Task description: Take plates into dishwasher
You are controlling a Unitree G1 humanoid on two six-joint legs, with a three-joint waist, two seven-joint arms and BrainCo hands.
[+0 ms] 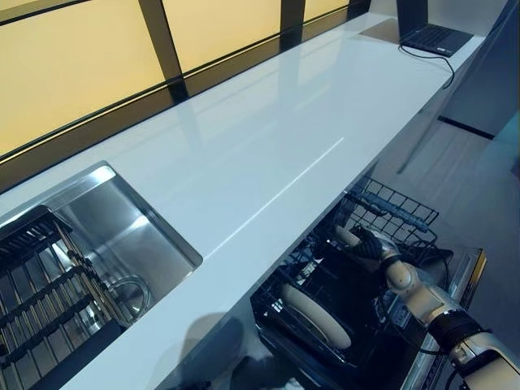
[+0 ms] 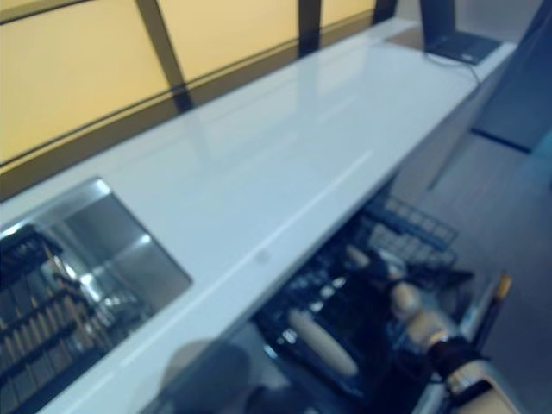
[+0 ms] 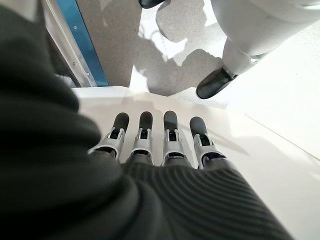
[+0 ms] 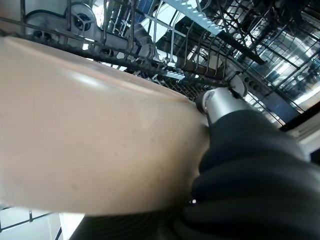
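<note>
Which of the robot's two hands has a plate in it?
The right hand, down in the dishwasher rack, grips a cream plate; the left hand is empty, fingers straight over a white surface.

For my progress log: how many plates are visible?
2: one round cream plate stands in the black wire dishwasher rack; a second plate against the right hand. Others may be hidden.

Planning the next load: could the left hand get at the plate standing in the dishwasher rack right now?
Probably not: the left hand hangs pointing down, and the white countertop overhangs the rack and plate.
</note>
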